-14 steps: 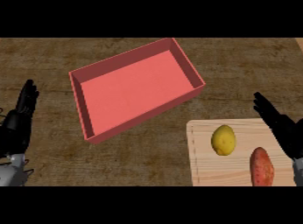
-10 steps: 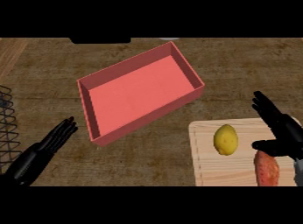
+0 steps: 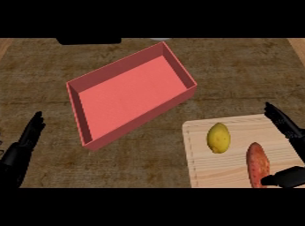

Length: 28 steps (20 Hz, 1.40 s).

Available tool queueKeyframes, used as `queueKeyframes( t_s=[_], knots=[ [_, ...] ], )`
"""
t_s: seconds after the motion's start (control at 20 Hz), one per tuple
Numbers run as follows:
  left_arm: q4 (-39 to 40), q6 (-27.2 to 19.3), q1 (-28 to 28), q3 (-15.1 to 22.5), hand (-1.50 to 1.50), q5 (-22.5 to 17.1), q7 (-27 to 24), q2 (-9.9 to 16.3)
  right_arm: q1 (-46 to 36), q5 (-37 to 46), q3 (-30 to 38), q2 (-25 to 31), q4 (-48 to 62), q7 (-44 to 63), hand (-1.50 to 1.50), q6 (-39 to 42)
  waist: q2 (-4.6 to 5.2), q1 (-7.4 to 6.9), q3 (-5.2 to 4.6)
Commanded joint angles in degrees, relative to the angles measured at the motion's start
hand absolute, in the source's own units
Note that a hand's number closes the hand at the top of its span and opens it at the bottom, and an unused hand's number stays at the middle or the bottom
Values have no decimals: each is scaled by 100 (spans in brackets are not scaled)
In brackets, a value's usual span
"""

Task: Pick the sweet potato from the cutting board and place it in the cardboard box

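Sweet potato (image 3: 257,164) lies on board (image 3: 207,174), lower right of worktop (image 3: 246,70), just beside lemon (image 3: 218,137). Right hand (image 3: 299,150) alongside it, fingers apart, thumb near its lower end, nothing held. Left hand (image 3: 18,154) rests low left, fingers straight.

Step in hand: closing on potato. To do well: bring fingers across long body, thumb opposite, stay clear of lemon. Lift straight up before swinging toward red box (image 3: 126,95), up and left, well apart.

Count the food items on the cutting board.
2. A lemon lies near the cutting board's middle; the sweet potato lies to its right, at the view's lower edge, just left of the right hand's thumb.
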State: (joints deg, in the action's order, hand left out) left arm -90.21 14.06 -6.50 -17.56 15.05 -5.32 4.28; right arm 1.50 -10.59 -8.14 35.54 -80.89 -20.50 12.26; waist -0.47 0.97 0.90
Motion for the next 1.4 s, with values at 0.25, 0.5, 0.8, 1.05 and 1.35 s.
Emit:
queueKeyframes(
  t_s=[0.25, 0.5, 0.8, 1.05, 1.35],
  knots=[
    [334, -859, 743, -578, 0, 813, 669, 528, 431, 400, 589, 666, 1045, -3066, -150, 1009, 83, 38, -68],
    [180, -860, 745, -430, 0, 1042, 752, 379, 228, 1717, 279, 1478, 1194, -3098, -150, 483, 78, -54, -82],
    [101, -859, 798, -345, 0, 1134, 901, 209, -248, 2555, -286, 1710, 1087, -2420, -150, 526, 67, -139, -89],
    [406, -491, 898, -753, 0, 847, 752, 698, -260, 3078, -701, 1965, 549, -1829, -150, 815, 59, -83, -98],
    [518, -872, 1386, -541, 0, 1213, 1043, 383, -987, 3476, -986, 1448, 790, -1054, -150, 1144, 75, -102, -90]
  ],
)
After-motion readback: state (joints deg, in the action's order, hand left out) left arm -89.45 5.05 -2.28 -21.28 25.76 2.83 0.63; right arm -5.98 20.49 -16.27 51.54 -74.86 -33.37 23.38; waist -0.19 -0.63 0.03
